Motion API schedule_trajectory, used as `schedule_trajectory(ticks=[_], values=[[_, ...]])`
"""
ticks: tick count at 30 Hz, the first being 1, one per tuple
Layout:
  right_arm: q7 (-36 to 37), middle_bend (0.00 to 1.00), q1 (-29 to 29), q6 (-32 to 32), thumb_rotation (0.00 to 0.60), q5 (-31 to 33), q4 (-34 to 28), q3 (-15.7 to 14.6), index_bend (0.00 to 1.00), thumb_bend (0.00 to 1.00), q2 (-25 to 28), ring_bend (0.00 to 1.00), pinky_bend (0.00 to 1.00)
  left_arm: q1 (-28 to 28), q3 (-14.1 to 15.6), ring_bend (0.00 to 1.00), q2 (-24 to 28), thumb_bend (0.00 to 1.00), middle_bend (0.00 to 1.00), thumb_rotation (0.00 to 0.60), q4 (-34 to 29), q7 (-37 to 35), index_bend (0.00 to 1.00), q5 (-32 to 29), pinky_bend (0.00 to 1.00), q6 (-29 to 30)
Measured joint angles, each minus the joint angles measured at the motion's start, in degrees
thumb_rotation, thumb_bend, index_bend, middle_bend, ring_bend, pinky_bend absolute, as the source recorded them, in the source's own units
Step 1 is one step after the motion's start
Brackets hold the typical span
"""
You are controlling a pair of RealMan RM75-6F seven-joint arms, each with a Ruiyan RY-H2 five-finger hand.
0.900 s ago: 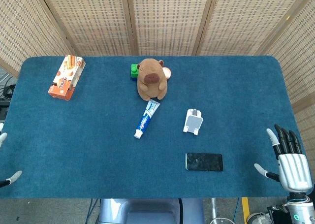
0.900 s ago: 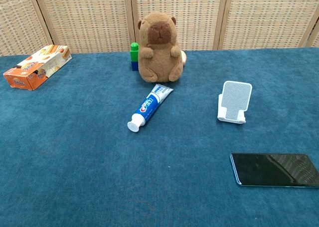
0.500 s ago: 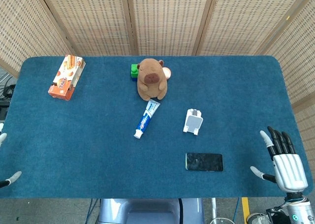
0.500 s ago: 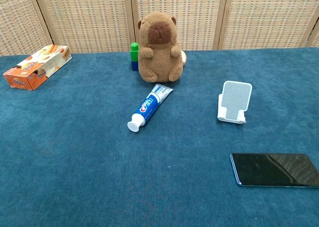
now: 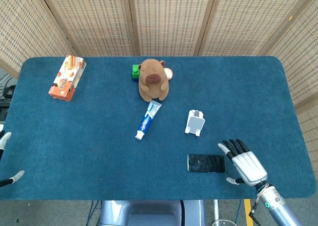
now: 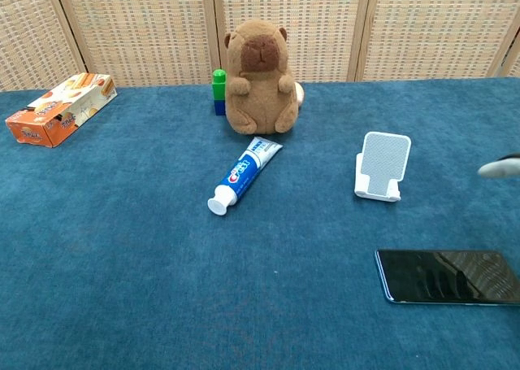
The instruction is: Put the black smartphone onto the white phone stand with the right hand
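The black smartphone (image 5: 205, 163) (image 6: 448, 276) lies flat, screen up, near the table's front edge. Behind it stands the white phone stand (image 5: 195, 122) (image 6: 382, 166), nothing on it. My right hand (image 5: 244, 163) hovers just right of the phone, fingers spread and holding nothing; in the chest view only a fingertip (image 6: 497, 168) shows at the right edge. Of my left hand (image 5: 5, 159), only fingertips show at the far left edge of the head view, apart from each other and from every object.
A brown capybara plush (image 5: 153, 79) sits at the table's back centre with a green block (image 5: 135, 71) beside it. A toothpaste tube (image 5: 147, 119) lies in front of the plush. An orange snack box (image 5: 67, 77) rests at the back left.
My right hand has moved left from the table's right edge to just beside the phone. The phone, the stand and the left hand have stayed put.
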Motion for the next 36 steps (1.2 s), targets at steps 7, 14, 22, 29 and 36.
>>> schedule_trajectory(ticks=[7, 14, 22, 29, 36], values=[[-8.44, 0.20, 2.45, -4.71, 0.600, 6.86, 1.65, 1.06, 0.14, 0.03, -5.13, 0.15, 0.18, -0.49, -0.19, 0.00, -0.08, 0.00, 0.00, 0.600, -0.47, 0.98, 0.00, -0.74, 0.00, -0.99], [-13.25, 0.23, 3.52, -6.17, 0.600, 12.11, 3.68, 1.69, 0.16, 0.03, -9.18, 0.19, 0.20, -0.67, -0.13, 0.00, -0.14, 0.00, 0.00, 0.600, -0.57, 1.36, 0.00, -0.82, 0.00, -1.39], [-13.65, 0.25, 4.37, -6.75, 0.600, 13.99, 4.78, 1.70, 0.18, 0.05, -11.30, 0.21, 0.21, -0.77, -0.09, 0.00, -0.18, 0.00, 0.00, 0.600, -0.69, 1.63, 0.00, -0.90, 0.00, -1.64], [-14.27, 0.26, 4.80, -6.45, 0.600, 14.40, 5.91, 1.24, 0.21, 0.06, -13.49, 0.21, 0.21, -0.89, -0.13, 0.00, -0.24, 0.00, 0.00, 0.600, -0.70, 1.75, 0.00, -1.19, 0.00, -1.94], [-15.87, 0.29, 5.22, -5.82, 0.600, 15.36, 8.17, 1.32, 0.22, 0.14, -16.11, 0.25, 0.23, -0.99, -0.22, 0.00, -0.33, 0.00, 0.00, 0.600, -0.80, 1.98, 0.00, -1.56, 0.00, -2.16]])
